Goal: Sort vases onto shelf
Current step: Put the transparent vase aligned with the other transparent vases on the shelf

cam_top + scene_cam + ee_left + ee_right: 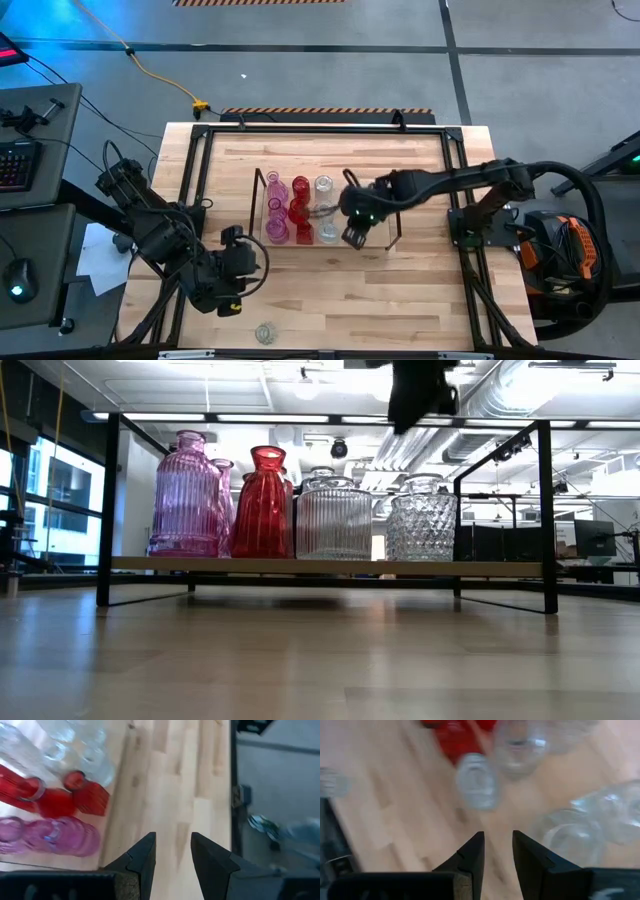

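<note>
The shelf (392, 222) sits in the middle of the table (330, 290). It is a low wood board with thin dark wire frames at its two ends.

The vases stand across most of the shelf, in rows by color. The pink vases (275, 209) are nearest the left end. The red vases (299, 208) come next. The clear vases (324, 210) stand after them, toward the right. From the low view, a tall pink vase (186, 494), a red vase (262, 503), a ribbed clear vase (333, 518) and a bumpy clear vase (421, 518) stand up straight, side by side, along the front of the board.

One more clear vase (264, 333) sits alone on the table, close to the front edge and well apart from the shelf.

The right gripper (354, 236) hangs over the shelf, just beside the clear vases. Its two fingers (470, 857) have a small gap between them, and there is nothing in the gap. In its own view, blurry clear and red vases lie under it.

The left gripper (250, 262) is over the table, near the front left corner of the shelf. Its fingers (145, 857) also stand a little apart and hold nothing. Its own view looks over the pink, red and clear vases and the bare wood beside them.
</note>
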`<state>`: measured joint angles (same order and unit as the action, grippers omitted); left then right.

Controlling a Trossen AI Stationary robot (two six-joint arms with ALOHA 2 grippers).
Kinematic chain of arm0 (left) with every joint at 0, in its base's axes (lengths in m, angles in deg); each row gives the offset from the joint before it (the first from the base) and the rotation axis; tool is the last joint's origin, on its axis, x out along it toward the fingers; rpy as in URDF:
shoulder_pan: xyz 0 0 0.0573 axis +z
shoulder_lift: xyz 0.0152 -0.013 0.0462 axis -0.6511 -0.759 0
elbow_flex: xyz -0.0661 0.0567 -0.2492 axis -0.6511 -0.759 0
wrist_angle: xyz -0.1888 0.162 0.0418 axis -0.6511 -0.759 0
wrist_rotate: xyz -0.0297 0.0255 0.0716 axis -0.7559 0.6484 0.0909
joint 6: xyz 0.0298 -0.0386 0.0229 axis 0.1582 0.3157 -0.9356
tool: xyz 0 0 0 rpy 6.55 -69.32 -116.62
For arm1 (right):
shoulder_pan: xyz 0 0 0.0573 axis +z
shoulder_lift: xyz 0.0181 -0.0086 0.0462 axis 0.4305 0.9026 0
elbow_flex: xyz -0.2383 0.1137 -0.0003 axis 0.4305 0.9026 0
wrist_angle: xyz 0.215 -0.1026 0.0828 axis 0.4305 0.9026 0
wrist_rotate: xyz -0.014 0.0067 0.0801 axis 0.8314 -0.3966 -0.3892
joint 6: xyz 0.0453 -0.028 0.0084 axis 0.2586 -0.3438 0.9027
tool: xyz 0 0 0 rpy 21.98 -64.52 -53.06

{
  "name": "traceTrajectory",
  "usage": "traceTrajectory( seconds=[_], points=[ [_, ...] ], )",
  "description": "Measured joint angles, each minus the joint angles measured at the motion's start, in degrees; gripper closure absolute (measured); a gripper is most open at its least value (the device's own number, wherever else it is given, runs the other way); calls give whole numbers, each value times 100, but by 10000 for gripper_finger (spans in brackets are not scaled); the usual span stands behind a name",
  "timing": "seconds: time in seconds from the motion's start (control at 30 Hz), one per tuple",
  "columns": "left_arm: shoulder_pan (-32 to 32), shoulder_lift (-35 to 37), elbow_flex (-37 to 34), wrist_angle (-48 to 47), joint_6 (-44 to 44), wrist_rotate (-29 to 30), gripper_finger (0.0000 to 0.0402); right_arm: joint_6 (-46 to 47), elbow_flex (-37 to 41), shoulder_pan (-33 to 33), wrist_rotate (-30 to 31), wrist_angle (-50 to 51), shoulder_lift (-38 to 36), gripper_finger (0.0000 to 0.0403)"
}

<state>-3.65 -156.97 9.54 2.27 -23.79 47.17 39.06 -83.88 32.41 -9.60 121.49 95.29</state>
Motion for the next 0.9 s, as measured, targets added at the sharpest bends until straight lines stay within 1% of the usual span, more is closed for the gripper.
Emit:
traceTrajectory(
  seconds=[0.07, 0.23, 0.4, 0.47, 0.6, 0.7, 0.8, 0.87, 0.9],
  points=[
    [0, 0, 0, 0, -91, -288, 287, 93, 0, 194, 52, -197, -40, 320],
    [0, -30, -2, 13, -349, -761, 287, 371, 0, 570, 358, -329, -59, 320],
    [0, -218, -4, 97, -453, -1160, 287, 534, 0, 975, 407, -488, -59, 320],
    [-22, -344, -4, 320, -514, -1269, 287, 533, 0, 1205, 460, -502, -59, 320],
    [-136, -636, -5, 1126, -572, -1316, 287, 535, 0, 1680, 905, -503, -59, 320],
    [-158, -899, -5, 1358, -159, -1331, 287, 535, 0, 1937, 1203, -573, -60, 320],
    [-113, -1064, -7, 1394, 347, -1398, 287, 485, 0, 2060, 1277, -810, -53, 320],
    [-98, -1127, -7, 1394, 670, -1627, 287, 348, 0, 2068, 1264, -999, -46, 320],
    [-96, -1152, -7, 1400, 801, -1837, 287, 276, 0, 2079, 1265, -1073, -44, 320]
  ],
)
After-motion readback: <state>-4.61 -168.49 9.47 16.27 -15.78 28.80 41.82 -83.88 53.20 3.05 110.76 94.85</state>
